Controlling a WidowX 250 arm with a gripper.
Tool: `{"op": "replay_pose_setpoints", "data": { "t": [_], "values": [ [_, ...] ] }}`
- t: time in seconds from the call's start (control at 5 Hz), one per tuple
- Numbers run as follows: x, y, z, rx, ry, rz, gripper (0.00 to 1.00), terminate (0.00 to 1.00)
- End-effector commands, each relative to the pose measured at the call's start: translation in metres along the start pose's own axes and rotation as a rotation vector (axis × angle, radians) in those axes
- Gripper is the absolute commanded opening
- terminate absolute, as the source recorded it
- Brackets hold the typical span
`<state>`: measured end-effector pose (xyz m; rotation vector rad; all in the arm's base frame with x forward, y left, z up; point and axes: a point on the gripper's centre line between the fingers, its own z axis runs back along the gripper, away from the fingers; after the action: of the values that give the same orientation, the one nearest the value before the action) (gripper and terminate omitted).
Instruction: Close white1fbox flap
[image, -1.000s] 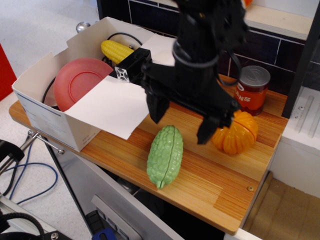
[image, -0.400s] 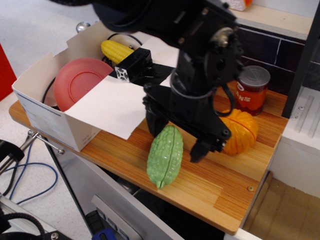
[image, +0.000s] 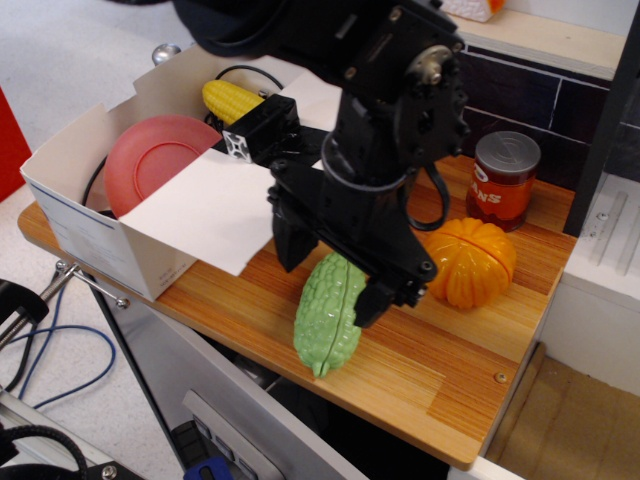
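The white1fbox (image: 90, 245) stands open at the table's left end, with a blue stripe on its front wall. Its wide flap (image: 200, 210) lies folded outward to the right, plain white face up, its lower corner resting on the wood. My black gripper (image: 330, 273) is open and hangs low just right of the flap's edge. Its left finger (image: 287, 243) is close by the flap's right corner, and its right finger (image: 376, 298) is on the far side of the green gourd's top. It holds nothing.
A green gourd (image: 326, 318) lies under the gripper. An orange pumpkin (image: 470, 262) and a red can (image: 503, 180) stand to the right. The box holds a pink plate (image: 150, 165) and a corn cob (image: 232, 100). The wooden table (image: 440, 380) ends near the front.
The gripper has come down and moved left, from above the pumpkin and gourd to low beside the flap's right edge. The flap and the box have shifted slightly to the left.
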<state>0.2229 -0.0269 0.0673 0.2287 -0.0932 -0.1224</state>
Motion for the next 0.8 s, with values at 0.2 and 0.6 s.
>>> {"op": "replay_pose_setpoints", "data": {
  "t": [0.2,0.6],
  "values": [
    [0.015,0.029,0.042,0.118,0.007,-0.075,1.0,0.0],
    [0.009,0.066,0.071,0.204,0.045,-0.179,1.0,0.0]
  ]
}}
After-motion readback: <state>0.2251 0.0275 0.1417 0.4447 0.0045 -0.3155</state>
